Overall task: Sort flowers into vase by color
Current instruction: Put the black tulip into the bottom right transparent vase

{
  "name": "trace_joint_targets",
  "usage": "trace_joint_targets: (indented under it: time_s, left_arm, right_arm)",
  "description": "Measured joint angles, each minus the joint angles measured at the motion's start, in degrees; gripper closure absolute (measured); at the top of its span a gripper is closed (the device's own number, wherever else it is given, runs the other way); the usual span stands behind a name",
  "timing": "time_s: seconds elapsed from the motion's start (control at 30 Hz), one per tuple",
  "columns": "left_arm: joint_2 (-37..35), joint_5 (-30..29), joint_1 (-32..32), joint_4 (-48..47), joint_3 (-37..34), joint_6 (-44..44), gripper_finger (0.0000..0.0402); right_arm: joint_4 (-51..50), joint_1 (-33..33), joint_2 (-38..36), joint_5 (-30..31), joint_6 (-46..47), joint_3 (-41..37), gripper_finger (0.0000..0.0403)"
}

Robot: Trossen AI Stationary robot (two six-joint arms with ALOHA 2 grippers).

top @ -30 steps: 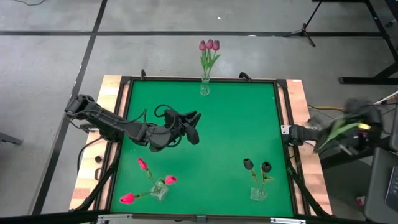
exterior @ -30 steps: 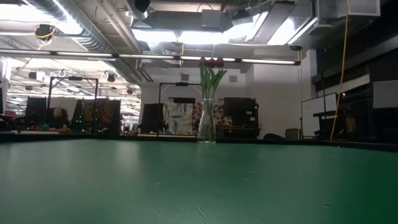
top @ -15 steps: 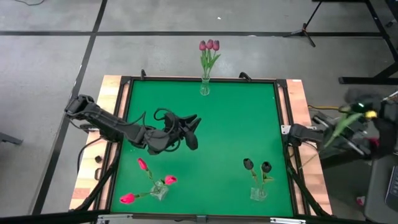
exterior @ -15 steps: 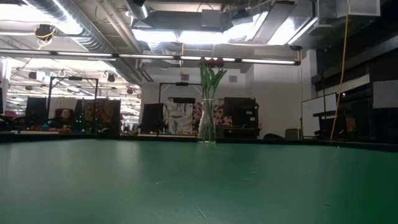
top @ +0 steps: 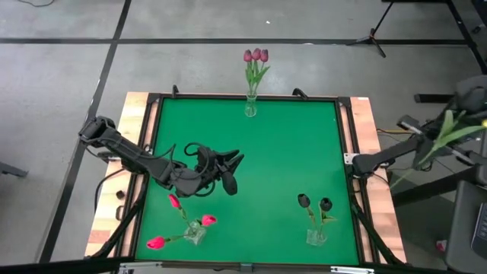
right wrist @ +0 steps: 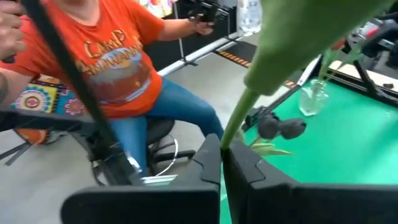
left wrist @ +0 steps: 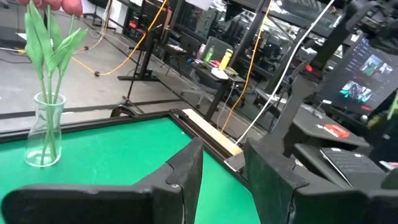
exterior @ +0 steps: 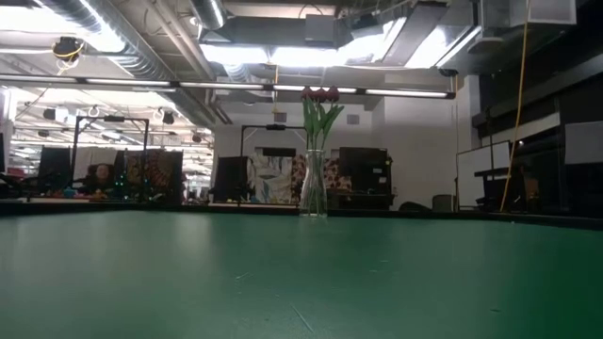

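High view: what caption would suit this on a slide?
Three vases of sorted tulips on a green table; right fingers hold another stem off-table, left arm waits.

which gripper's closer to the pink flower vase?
Left. The left gripper hovers just beyond the pink flower vase; the right gripper is off the table's right edge, holding a stem.

I see big open green mat (top: 281, 152) in middle; three vases (top: 250, 107) stand near edges, left arm (top: 152, 164) crosses left side.

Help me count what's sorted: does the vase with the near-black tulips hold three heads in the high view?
No, the vase with near-black tulips shows only two dark heads, at the table's near right corner.
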Motion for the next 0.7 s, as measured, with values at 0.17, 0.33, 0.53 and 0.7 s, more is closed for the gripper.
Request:
trace_joint_targets:
  time_s: [0.17,0.33,0.53,0.7]
  left_arm:
    - [0.0,0.0,0.1,0.0,0.0,0.4,0.0285]
    - [0.0,0.0,0.0,0.0,0.0,0.4,0.0285]
    - [0.0,0.0,-1.1,-0.4,0.0,2.7,0.0285]
    - [0.0,0.0,-1.7,-0.4,0.0,3.5,0.0285]
  right_arm:
    - [17.8,0.0,-1.6,-11.4,-7.2,-12.7,0.0403]
    - [41.8,0.0,-3.6,-14.6,-3.5,-31.9,0.0403]
    - [65.7,8.9,-11.5,-6.8,8.5,-54.5,0.0403]
    - [72.4,29.4,-23.3,18.4,17.6,-65.2,0.0403]
